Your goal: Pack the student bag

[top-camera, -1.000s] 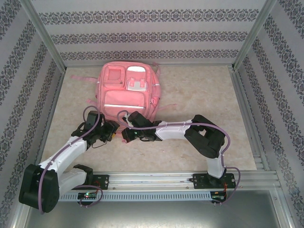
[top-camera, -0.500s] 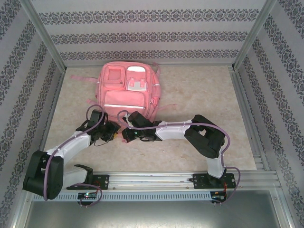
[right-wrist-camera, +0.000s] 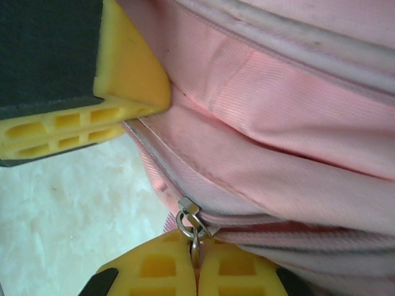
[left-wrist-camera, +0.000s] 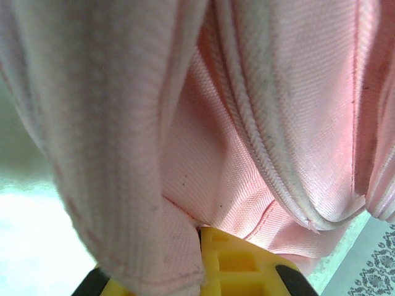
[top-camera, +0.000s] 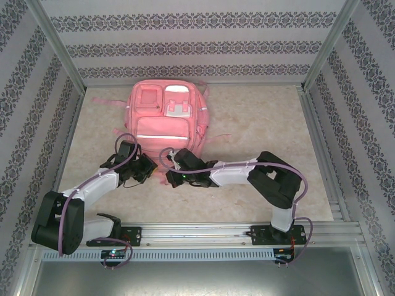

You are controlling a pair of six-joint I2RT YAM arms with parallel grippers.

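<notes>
At far-centre of table (top-camera: 259, 135), student bag (top-camera: 165, 120) lies flat; left gripper (top-camera: 151, 168) clenched on its near-edge fabric; right gripper (right-wrist-camera: 196, 262) pinches zipper pull (right-wrist-camera: 192, 223); zip seemingly unopened, so opening and packing remain.

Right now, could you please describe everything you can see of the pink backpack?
The backpack is pink fabric with a white stripe and front pockets, lying flat, front up, on the table toward the far wall. At its near edge the left gripper pinches a fabric fold, and the right gripper pinches its zipper pull.
</notes>
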